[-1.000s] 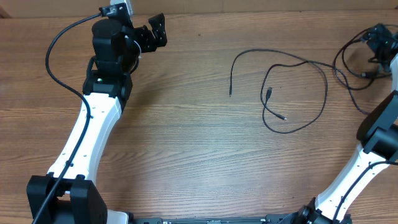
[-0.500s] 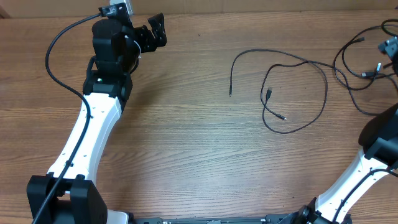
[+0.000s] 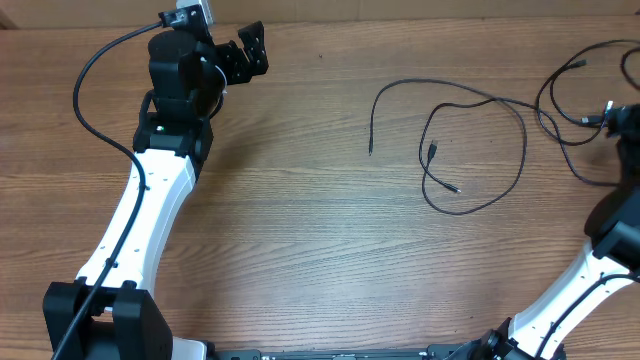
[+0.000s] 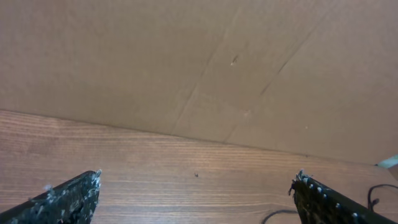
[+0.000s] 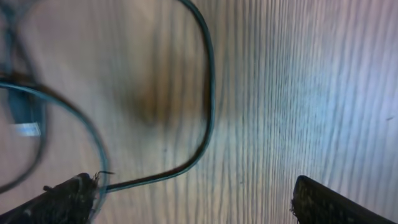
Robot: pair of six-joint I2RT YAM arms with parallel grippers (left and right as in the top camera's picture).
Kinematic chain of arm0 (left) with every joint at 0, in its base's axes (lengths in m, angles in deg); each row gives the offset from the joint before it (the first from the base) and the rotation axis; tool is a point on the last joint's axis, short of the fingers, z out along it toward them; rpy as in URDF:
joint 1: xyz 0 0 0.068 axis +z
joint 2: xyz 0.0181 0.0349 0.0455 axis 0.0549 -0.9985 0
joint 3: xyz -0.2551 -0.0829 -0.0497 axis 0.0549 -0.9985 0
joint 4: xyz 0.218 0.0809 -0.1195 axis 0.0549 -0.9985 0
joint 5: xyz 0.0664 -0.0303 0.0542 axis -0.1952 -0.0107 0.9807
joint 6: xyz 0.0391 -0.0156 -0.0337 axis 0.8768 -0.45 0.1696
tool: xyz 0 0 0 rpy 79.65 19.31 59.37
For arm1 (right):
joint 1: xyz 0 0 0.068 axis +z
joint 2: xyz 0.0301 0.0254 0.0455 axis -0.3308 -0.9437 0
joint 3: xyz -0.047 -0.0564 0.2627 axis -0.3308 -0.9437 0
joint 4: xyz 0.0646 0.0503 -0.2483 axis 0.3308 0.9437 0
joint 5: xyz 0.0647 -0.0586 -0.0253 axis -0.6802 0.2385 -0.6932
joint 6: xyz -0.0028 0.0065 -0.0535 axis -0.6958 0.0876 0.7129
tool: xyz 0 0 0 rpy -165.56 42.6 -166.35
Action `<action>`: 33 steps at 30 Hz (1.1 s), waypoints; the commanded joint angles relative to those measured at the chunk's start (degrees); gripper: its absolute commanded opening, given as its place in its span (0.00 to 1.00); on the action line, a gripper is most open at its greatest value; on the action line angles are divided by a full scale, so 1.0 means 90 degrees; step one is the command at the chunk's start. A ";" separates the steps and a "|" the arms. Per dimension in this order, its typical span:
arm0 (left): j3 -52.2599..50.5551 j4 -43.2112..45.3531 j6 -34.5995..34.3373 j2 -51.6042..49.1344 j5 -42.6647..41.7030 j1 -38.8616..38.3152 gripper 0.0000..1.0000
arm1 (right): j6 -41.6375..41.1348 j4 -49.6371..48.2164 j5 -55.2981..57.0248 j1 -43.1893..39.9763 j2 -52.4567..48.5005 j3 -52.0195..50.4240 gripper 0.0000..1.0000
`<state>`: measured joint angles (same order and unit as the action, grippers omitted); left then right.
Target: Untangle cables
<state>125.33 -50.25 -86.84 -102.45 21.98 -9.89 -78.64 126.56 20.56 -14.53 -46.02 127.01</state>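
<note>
**While both grippers hang open, the cables wait part-sorted**

Although no cord is held, the work looks to be in its separating stage. Seen from overhead, the thin black cables (image 3: 523, 150) lie in two groups on the wooden table (image 3: 320, 250). A loose loop (image 3: 440, 205) sprawls toward 2 o'clock, with small plug ends lying inside it. Whether it is one cord or two crossing cannot be told. A denser bunch (image 3: 560, 130) lies at 3 o'clock, running off the picture's edge.

The right gripper (image 5: 196, 182) hovers over that bunch with its jaws spread wide and empty. A curve of cord lies on the wood below and between its fingers. The left gripper (image 3: 245, 50) sits far off at 11 o'clock, jaws apart, holding nothing and facing a plain cardboard wall (image 4: 124, 62).

The next move likely calls for the right gripper to lower onto a single strand and close on it alone. It would then draw that strand clear of the bunch without dragging the neighbouring cords.

No brand, label or writing can be read anywhere.
</note>
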 commanded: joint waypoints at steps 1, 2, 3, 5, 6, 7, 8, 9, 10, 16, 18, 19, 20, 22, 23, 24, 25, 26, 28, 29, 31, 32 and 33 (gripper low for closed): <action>0.0051 -0.0012 0.0034 0.0010 0.0092 -0.0002 1.00 | -0.0226 -0.0294 -0.0389 -0.0119 0.0155 -0.0610 1.00; 0.0051 -0.0012 0.0036 0.0010 0.0092 -0.0002 1.00 | -0.0228 -0.0442 -0.0478 -0.0131 0.0155 -0.0789 1.00; 0.0051 -0.0019 0.0036 0.0010 0.0092 -0.0002 1.00 | -0.0231 -0.0561 -0.0537 -0.0136 0.0155 -0.0913 1.00; 0.0051 -0.0029 0.0189 0.0010 0.0092 -0.0002 1.00 | -0.0277 -0.0916 -0.0644 -0.0136 0.0155 -0.1229 1.00; 0.0051 -0.0029 0.0282 0.0010 0.0092 -0.0002 1.00 | -0.0287 -0.0979 -0.0641 -0.0136 0.0155 -0.1287 1.00; 0.0051 -0.0027 0.0364 0.0010 0.0095 -0.0002 1.00 | -0.0284 -0.1071 -0.0639 -0.0136 0.0155 -0.1353 1.00; 0.0051 -0.0027 0.0408 0.0010 0.0092 -0.0002 1.00 | -0.0287 -0.1146 -0.0639 -0.0138 0.0155 -0.1406 1.00; 0.0051 -0.0029 0.0444 0.0010 0.0092 0.0000 1.00 | -0.0316 -0.1185 -0.0634 -0.0141 0.0155 -0.1435 1.00; 0.0051 -0.0029 0.0466 0.0010 0.0095 0.0000 1.00 | -0.0357 -0.1224 -0.0622 -0.0143 0.0155 -0.1469 1.00; 0.0051 -0.0027 0.0469 0.0010 0.0095 0.0010 1.00 | -0.0442 -0.1348 -0.0301 -0.0214 0.0143 -0.1637 1.00; 0.0051 -0.0027 0.0503 0.0010 0.0109 0.0010 1.00 | -0.0442 -0.1384 -0.0170 -0.0262 0.0143 -0.1698 1.00; 0.0051 -0.0027 0.0559 0.0010 0.0117 0.0010 1.00 | -0.0430 -0.1413 -0.0119 -0.0294 0.0143 -0.1717 1.00; 0.0051 -0.0027 0.0612 0.0010 0.0114 0.0010 1.00 | -0.0418 -0.1430 -0.0092 -0.0330 0.0141 -0.1724 1.00; 0.0051 -0.0027 0.0629 0.0010 0.0117 0.0010 1.00 | -0.0415 -0.1433 -0.0058 -0.0410 0.0134 -0.1724 1.00; 0.0051 -0.0027 0.0631 0.0010 0.0117 0.0010 0.99 | -0.0418 -0.1430 -0.0061 -0.0449 0.0134 -0.1724 1.00; 0.0051 -0.0027 0.0629 0.0010 0.0117 0.0010 1.00 | -0.0418 -0.1430 -0.0061 -0.0498 0.0131 -0.1727 1.00; 0.0051 -0.0027 0.0629 0.0010 0.0117 0.0010 0.99 | -0.0413 -0.1433 -0.0058 -0.0529 0.0126 -0.1727 1.00; 0.0051 -0.0027 0.0631 0.0010 0.0117 0.0010 1.00 | -0.0389 -0.1447 -0.0058 -0.0571 0.0126 -0.1727 0.99; 0.0051 -0.0027 0.0629 0.0010 0.0117 0.0010 1.00 | -0.0374 -0.1472 -0.0058 -0.0639 0.0107 -0.1727 0.95; 0.0051 -0.0027 0.0629 0.0010 0.0117 0.0010 1.00 | -0.0352 -0.1496 -0.0058 -0.0670 0.0092 -0.1727 0.92; 0.0051 -0.0029 0.0629 0.0010 0.0114 0.0010 1.00 | -0.0163 -0.1586 -0.0085 -0.0714 0.0036 -0.1727 0.88; 0.0051 -0.0029 0.0629 0.0010 0.0114 0.0010 1.00 | -0.0058 -0.1630 -0.0085 -0.0719 -0.0027 -0.1727 0.87; 0.0051 -0.0027 0.0629 0.0010 0.0114 0.0010 1.00 | -0.0002 -0.1642 -0.0095 -0.0719 -0.0075 -0.1727 0.86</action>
<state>125.33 -50.71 -82.51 -102.45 22.39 -9.89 -80.65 112.26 19.20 -20.80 -46.04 111.78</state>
